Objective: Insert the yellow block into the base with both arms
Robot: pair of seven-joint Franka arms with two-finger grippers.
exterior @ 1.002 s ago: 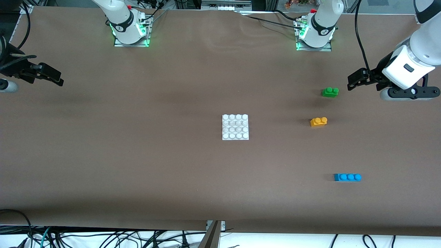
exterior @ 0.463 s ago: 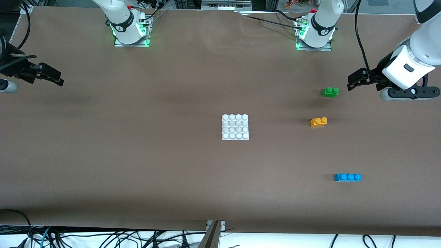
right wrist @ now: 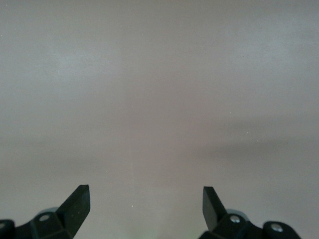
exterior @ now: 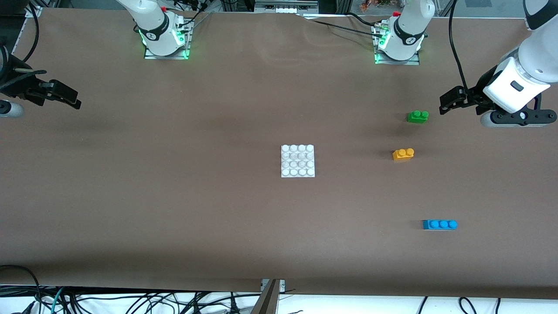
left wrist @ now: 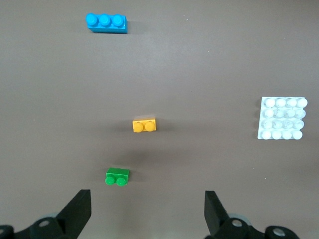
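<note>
Nothing has shifted since the earlier frames: both arms wait where they were and every brick lies as before. Up in the air over the table's end on its own side, close to the green brick [exterior: 417, 116], the left gripper [exterior: 445, 103] holds its fingers spread wide with nothing between them. Likewise wide apart and empty, the right gripper [exterior: 72, 99] hangs over bare brown table [exterior: 174, 209] at its own end (only cloth shows in its wrist view). On the table rests the yellow block [exterior: 403, 154], studs up, between the green brick and the blue brick [exterior: 439, 224], which is nearest the front camera. Well apart from it toward the table's middle lies the base [exterior: 297, 161]; some of its studs look clear rather than white, though that is hard to judge.
</note>
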